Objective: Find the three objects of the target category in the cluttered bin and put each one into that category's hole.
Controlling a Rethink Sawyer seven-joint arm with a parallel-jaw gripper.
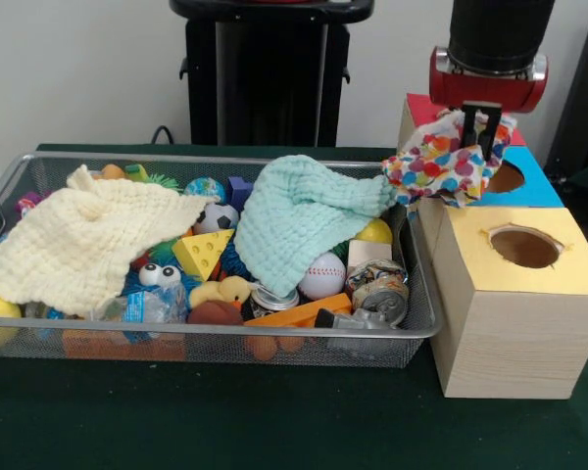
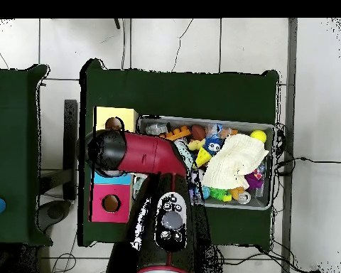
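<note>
- White soft cloth with multicoloured dots (image 1: 441, 163) hangs from the black-fingered gripper (image 1: 482, 125) of the red and black arm; the fingers are closed on its upper folds, and the cloth is in the air above the blue-topped box (image 1: 534, 186), just past the right end of the wide silver wire-mesh basket (image 1: 421, 328).
- In my judgement the step in hand is the carry of this cloth to the round ragged hole in the yellow paper top (image 1: 525, 247) of the largest pale wooden box (image 1: 510, 333), which stands nearest to the front camera.
- To do it well, the gripper should come over the middle of that hole and not stop above the blue-topped box's hole (image 1: 506, 177), which lies almost under the cloth now.
- The cloth spreads wider than the hole appears, so it is better to lower it until the hanging part goes inside, and only then to let go; a release from high up may leave it draped on the rim.
- 2 cloths are left in the basket: the mint-green waffle-knit cloth (image 1: 309, 220) over the toys near the right end, and the cream waffle-knit cloth (image 1: 83, 243) at the left end.
- In the overhead view the arm (image 2: 141, 153) covers the boxes' side, and the gripper cannot be seen there.
- Writing: I can read no brand or label; the crushed printed cans (image 1: 377, 289) near the basket's right corner have markings too small to make out.
</note>
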